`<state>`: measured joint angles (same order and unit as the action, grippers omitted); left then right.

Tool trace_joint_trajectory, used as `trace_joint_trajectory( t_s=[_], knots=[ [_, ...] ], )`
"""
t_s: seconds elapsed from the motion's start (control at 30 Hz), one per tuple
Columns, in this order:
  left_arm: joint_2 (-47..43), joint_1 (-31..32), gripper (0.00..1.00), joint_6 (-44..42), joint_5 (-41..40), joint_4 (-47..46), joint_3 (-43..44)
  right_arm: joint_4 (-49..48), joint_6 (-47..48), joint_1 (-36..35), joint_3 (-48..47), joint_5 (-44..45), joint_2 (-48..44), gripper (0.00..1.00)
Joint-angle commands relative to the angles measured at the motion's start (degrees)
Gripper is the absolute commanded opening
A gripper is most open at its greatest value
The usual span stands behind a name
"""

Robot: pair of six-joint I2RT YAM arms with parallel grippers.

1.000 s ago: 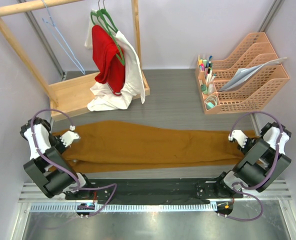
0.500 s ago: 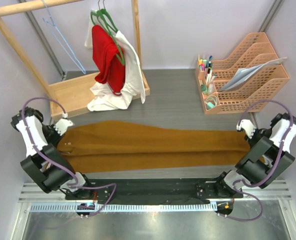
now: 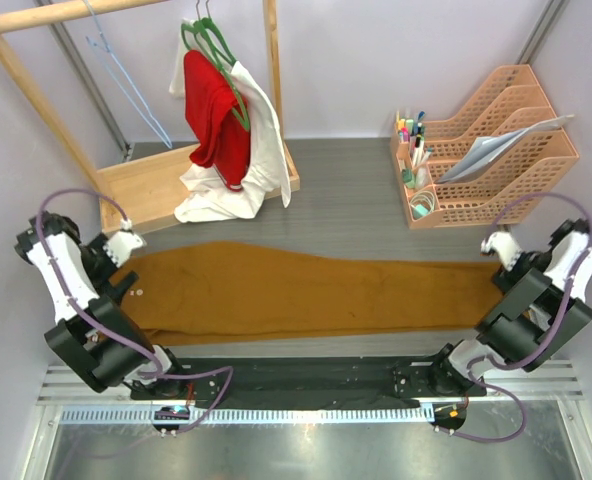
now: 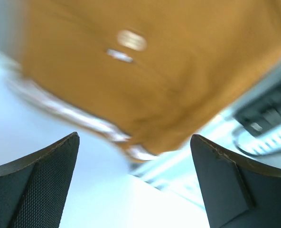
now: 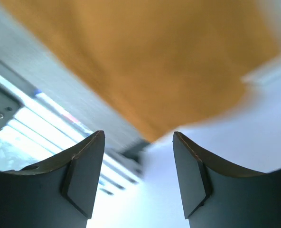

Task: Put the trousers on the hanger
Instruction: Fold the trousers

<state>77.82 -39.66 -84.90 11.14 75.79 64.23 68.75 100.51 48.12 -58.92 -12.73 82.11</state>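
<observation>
The mustard-brown trousers (image 3: pixel 306 292) lie flat and stretched lengthwise across the grey table, waist end on the left. My left gripper (image 3: pixel 124 264) stands wide open at that left end, nothing between its fingers. In the left wrist view the trousers (image 4: pixel 169 66) show blurred beyond the open left gripper (image 4: pixel 134 137). My right gripper (image 3: pixel 504 262) is open at the leg ends. In the right wrist view the trousers (image 5: pixel 154 57) lie just past the empty right gripper (image 5: pixel 138 133). The light-blue wire hanger (image 3: pixel 141 108) hangs from the wooden rail at the far left.
A wooden clothes rack (image 3: pixel 271 60) stands at the back left, with green hangers (image 3: pixel 216 45) carrying a red garment (image 3: pixel 216 115) and a white garment (image 3: pixel 266 150). An orange file organizer (image 3: pixel 496 150) with pens sits at the back right. A black strip (image 3: pixel 296 375) runs along the near edge.
Both arms rose and moved slightly toward the back. Both grippers opened and let go of the trousers' ends, which now rest flat.
</observation>
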Motion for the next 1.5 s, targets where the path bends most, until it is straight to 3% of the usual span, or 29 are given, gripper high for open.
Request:
trace_joint_trajectory(
  t_s=[0.0, 0.13, 0.23, 0.33, 0.4, 0.53, 0.57, 0.6, 0.67, 0.7, 0.73, 0.87, 0.93, 1.07, 1.13, 1.2, 1.23, 1.27, 1.33, 1.47],
  knots=[
    [0.6, 2.6, 1.0, 4.2, 14.1, 13.7, 9.2, 9.0, -8.8, -0.7, -16.8, -10.1, 6.6, 0.65],
    [0.1, 8.3, 0.99, 9.9, 13.9, 7.2, 5.7, 4.1, -16.9, -4.2, -23.3, -8.7, 13.7, 0.54],
    [-1.2, 10.7, 0.99, 12.6, 12.4, 3.2, 2.0, -3.8, -21.3, -7.8, -19.7, -5.2, 14.4, 0.5],
    [-1.4, 11.6, 1.0, 14.3, 12.2, 0.9, -0.1, -13.1, -24.2, -10.2, -13.9, -2.2, 14.0, 0.54],
    [-1.1, 11.8, 1.0, 15.5, 12.2, 0.5, -0.6, -18.2, -25.1, -12.0, -11.5, -1.7, 14.1, 0.65],
    [-0.8, 12.0, 1.0, 15.7, 11.1, 0.0, -0.9, -20.1, -24.6, -13.6, -7.8, 0.8, 15.5, 0.64],
    [-0.9, 12.0, 1.0, 15.7, 10.8, -0.4, -1.0, -20.0, -22.8, -13.6, -7.1, 1.2, 15.6, 0.62],
    [-0.8, 12.0, 1.0, 15.8, 10.6, -0.6, -1.0, -20.0, -21.7, -13.7, -6.2, 1.6, 15.5, 0.46],
    [-0.6, 12.0, 1.0, 16.0, 10.4, -1.2, -1.0, -19.5, -18.9, -13.7, -3.7, 2.3, 13.7, 0.25],
    [-0.3, 12.0, 1.0, 16.4, 10.5, -1.4, -0.9, -19.3, -18.4, -13.6, -2.9, 2.2, 13.0, 0.06],
    [-0.1, 12.0, 1.0, 16.6, 10.5, -1.4, -0.9, -18.9, -18.2, -13.6, -2.8, 1.2, 10.6, 0.01],
    [-0.2, 11.9, 1.0, 17.3, 10.7, -1.9, -1.2, -18.8, -17.3, -12.6, -2.4, -4.1, 1.3, 0.01],
    [-0.5, 12.0, 1.0, 17.4, 10.8, -2.0, -1.7, -20.4, -15.4, -11.7, 2.5, -5.5, -3.6, 0.01],
    [-0.5, 12.0, 1.0, 17.6, 10.5, -3.1, -2.6, -33.9, -9.9, -10.8, 18.2, -5.2, -19.1, 0.01],
    [-0.4, 12.0, 1.0, 17.6, 10.0, -3.3, -2.9, -34.7, -5.0, -10.9, 24.4, -3.5, -20.6, 0.01],
    [-0.3, 12.0, 0.99, 17.5, 9.9, -3.1, -2.8, -35.1, -4.7, -11.2, 27.3, 0.2, -19.3, 0.1],
    [-0.4, 12.0, 1.0, 17.4, 9.7, -3.3, -2.8, -35.3, -5.1, -11.2, 27.8, 1.6, -18.3, 0.27],
    [-0.5, 12.0, 1.0, 17.2, 9.6, -3.3, -2.8, -37.7, -6.1, -11.2, 28.1, 4.2, -15.5, 0.63],
    [-0.6, 12.0, 1.0, 17.1, 9.7, -3.3, -3.0, -41.2, -10.2, -10.9, 26.8, 5.6, -12.7, 0.92],
    [-0.1, 12.0, 1.0, 17.3, 9.7, -3.3, -2.6, -37.6, -19.5, -9.9, 16.7, 3.9, -7.1, 0.96]
  ],
)
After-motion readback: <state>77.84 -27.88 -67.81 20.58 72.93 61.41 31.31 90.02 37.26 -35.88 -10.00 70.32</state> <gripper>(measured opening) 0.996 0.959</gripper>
